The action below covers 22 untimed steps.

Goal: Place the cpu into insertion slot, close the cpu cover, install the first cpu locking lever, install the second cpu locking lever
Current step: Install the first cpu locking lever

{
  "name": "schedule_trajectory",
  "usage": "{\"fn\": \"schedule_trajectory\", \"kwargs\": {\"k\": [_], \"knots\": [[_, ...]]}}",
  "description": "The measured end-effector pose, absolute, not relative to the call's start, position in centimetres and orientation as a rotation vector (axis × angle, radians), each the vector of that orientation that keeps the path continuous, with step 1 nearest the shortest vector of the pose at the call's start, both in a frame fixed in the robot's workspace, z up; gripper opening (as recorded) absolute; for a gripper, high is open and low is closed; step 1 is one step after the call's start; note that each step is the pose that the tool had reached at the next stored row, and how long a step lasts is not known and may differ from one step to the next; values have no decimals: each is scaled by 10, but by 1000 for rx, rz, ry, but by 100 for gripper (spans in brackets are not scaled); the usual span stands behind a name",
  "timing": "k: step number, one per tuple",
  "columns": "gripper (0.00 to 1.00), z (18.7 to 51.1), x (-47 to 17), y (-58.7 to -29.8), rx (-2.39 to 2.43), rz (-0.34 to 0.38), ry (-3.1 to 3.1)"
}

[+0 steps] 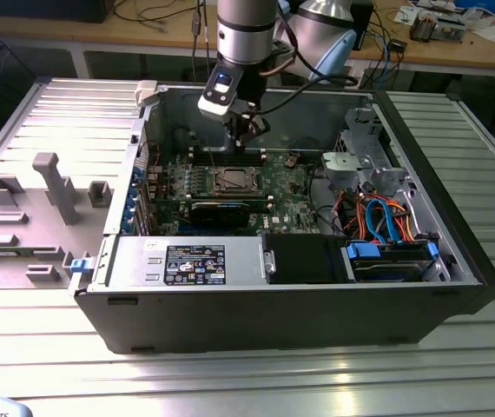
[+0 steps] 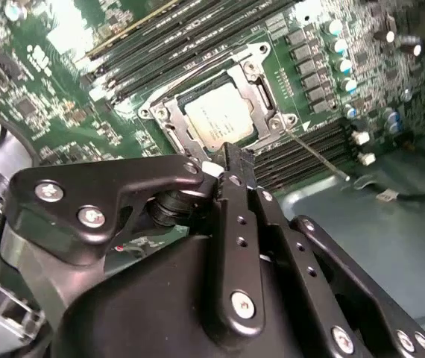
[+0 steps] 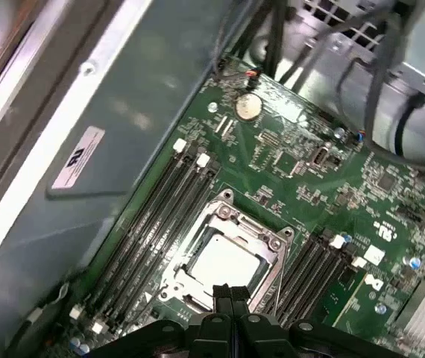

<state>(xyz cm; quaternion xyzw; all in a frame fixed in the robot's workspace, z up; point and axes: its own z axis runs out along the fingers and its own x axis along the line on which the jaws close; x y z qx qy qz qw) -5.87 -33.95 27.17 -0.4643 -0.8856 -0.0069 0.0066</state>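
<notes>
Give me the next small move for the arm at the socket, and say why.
Probably ease the gripper across to the thin locking lever and press it down. The cpu already sits in the socket with the cpu cover lying flat around it, while that lever sticks out free of the socket's edge. The jaws look shut, just beside the cover.
</notes>
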Motion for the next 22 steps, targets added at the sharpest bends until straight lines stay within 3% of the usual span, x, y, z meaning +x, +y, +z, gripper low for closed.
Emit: {"fn": "schedule_trajectory", "kwargs": {"k": [22], "knots": [[11, 271, -59, -341, -926, -18, -2986]]}}
